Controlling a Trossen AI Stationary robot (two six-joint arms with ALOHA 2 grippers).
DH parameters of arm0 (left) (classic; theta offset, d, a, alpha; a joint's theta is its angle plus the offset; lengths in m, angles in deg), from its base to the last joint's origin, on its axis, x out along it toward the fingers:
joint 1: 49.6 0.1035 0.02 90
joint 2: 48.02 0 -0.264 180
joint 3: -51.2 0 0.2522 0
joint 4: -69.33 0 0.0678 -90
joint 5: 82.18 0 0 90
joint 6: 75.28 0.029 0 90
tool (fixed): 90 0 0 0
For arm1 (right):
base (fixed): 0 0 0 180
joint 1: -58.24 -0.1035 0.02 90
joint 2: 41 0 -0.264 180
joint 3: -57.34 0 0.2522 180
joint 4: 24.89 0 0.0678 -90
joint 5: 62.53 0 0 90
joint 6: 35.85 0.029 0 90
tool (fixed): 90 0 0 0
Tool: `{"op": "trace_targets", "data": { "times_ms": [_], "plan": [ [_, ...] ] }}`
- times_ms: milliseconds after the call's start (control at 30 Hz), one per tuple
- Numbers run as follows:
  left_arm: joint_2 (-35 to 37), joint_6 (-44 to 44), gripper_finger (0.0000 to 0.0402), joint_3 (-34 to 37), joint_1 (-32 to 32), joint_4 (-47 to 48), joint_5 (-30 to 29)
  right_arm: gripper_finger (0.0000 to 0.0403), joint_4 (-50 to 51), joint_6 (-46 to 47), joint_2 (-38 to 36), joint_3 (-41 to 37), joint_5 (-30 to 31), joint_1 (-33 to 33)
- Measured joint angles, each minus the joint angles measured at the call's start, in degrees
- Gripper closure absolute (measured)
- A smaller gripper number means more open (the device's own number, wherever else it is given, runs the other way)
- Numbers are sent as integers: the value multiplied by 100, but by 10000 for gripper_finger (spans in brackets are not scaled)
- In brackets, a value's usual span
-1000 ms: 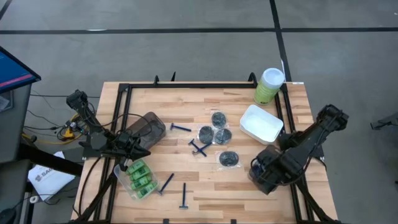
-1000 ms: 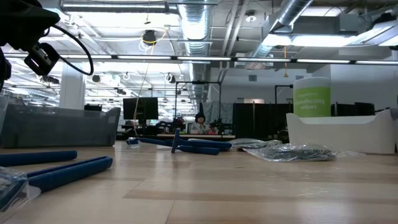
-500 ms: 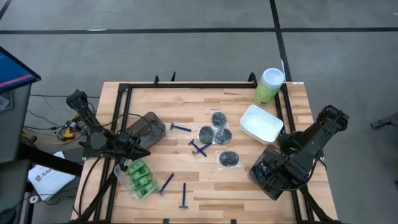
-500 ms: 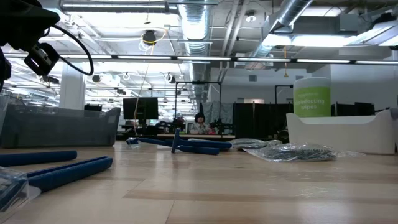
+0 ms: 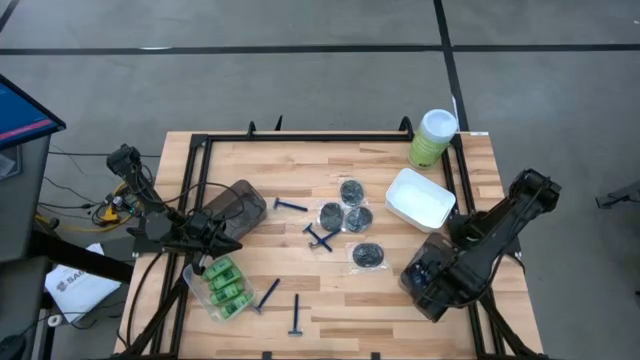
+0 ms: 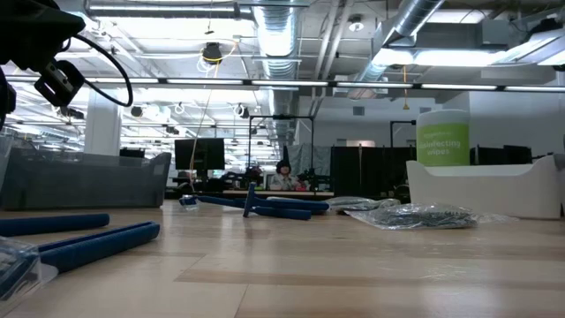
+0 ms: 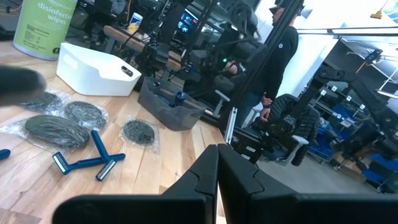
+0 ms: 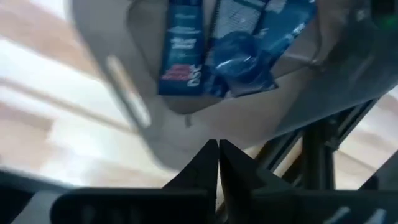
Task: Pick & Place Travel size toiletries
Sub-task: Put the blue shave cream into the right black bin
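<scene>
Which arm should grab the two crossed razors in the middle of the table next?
Probably left. Its end effector is shut and free beside the smoky tub, facing the crossed razors. The right end effector is busy over the grey bin.

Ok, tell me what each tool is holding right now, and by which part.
Nothing. The left tool is shut and empty; the right tool is shut and empty above the smoky tub with the dark-blue tubes.

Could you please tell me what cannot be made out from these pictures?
- Smoky tub: contents hidden by the right gripper, high view.
- Blue tubes: print blurred, right wrist view.
- Green bottles: labels too small, high view.
- Nearest razor: head cut off, low view.
</scene>
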Motion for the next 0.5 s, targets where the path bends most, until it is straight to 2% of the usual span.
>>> {"op": "trace_targets", "data": {
  "times_ms": [233,500],
  "plan": [
    [0,0,400,1,-1,-7,0,399,71,-231,-6,-417,39,226],
    [0,0,400,1,1,-17,0,401,66,-923,-2,-664,629,796]
  ]
}}
